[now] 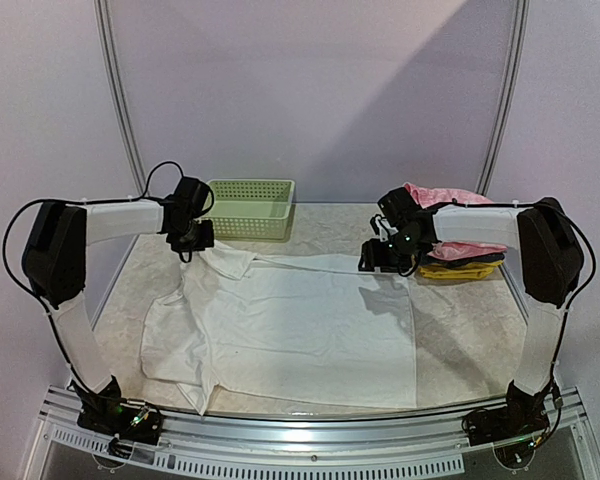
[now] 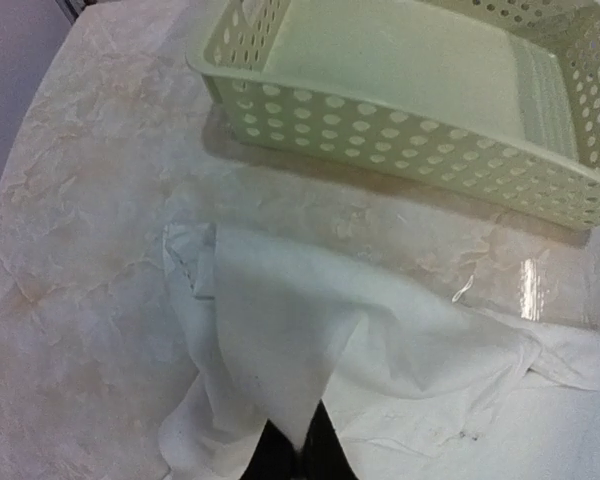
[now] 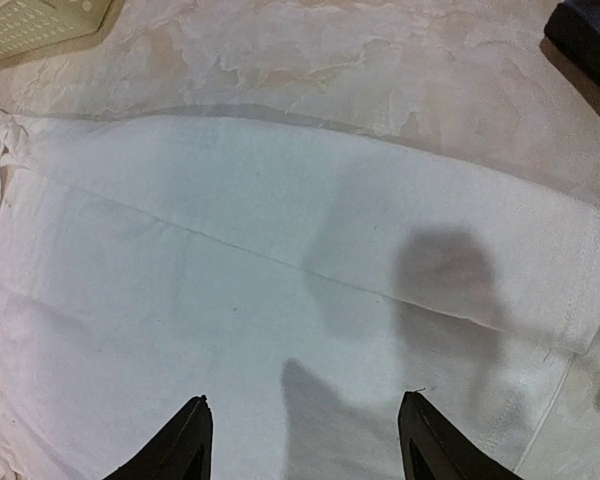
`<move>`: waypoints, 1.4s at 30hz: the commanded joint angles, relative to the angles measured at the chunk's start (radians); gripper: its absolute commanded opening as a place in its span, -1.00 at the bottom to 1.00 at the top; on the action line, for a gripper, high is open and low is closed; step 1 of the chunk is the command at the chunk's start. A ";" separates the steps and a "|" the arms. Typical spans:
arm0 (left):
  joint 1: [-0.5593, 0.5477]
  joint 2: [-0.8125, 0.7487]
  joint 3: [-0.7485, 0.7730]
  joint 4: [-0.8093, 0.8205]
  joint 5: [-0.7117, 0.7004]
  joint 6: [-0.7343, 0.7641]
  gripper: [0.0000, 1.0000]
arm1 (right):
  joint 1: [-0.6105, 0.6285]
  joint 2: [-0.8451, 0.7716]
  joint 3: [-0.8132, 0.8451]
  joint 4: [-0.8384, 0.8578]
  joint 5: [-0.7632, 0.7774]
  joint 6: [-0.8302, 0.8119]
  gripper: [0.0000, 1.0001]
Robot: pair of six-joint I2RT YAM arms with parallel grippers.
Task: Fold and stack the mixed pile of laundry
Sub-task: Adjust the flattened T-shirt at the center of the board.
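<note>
The large white garment lies spread over the table's middle. My left gripper is at its far left corner, shut on a pinch of the white cloth, which rises in a peak into the left gripper. My right gripper hovers over the garment's far right corner. In the right wrist view the right gripper stands open, with only flat white cloth below it. A pink piece lies at the far right, partly hidden behind the right arm.
A pale green lattice basket stands at the back, just beyond the left gripper, its wall close to the lifted cloth. Folded dark blue and yellow clothes lie stacked at the right, under pink cloth. A dark cloth edge shows top right.
</note>
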 commanded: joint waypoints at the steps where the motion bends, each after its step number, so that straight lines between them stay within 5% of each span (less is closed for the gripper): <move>1: 0.011 0.039 0.116 -0.036 -0.024 0.019 -1.00 | 0.007 0.010 -0.008 0.013 -0.005 -0.007 0.29; 21: 0.184 0.480 0.775 -0.100 0.271 -0.132 -1.00 | 0.009 0.025 0.000 0.007 -0.022 -0.030 0.28; 29: 0.235 0.581 0.849 0.002 0.389 -0.274 -0.90 | 0.008 0.029 0.003 0.002 -0.019 -0.034 0.28; 32: 0.238 0.594 0.872 0.012 0.406 -0.280 -0.61 | 0.008 0.028 0.003 -0.004 -0.016 -0.036 0.29; 35: 0.236 0.554 0.852 0.027 0.393 -0.249 -0.07 | 0.008 0.026 0.003 -0.008 -0.012 -0.040 0.28; 42: 0.221 0.397 0.735 0.034 0.355 -0.142 0.82 | 0.008 0.013 0.010 0.004 -0.006 -0.046 0.28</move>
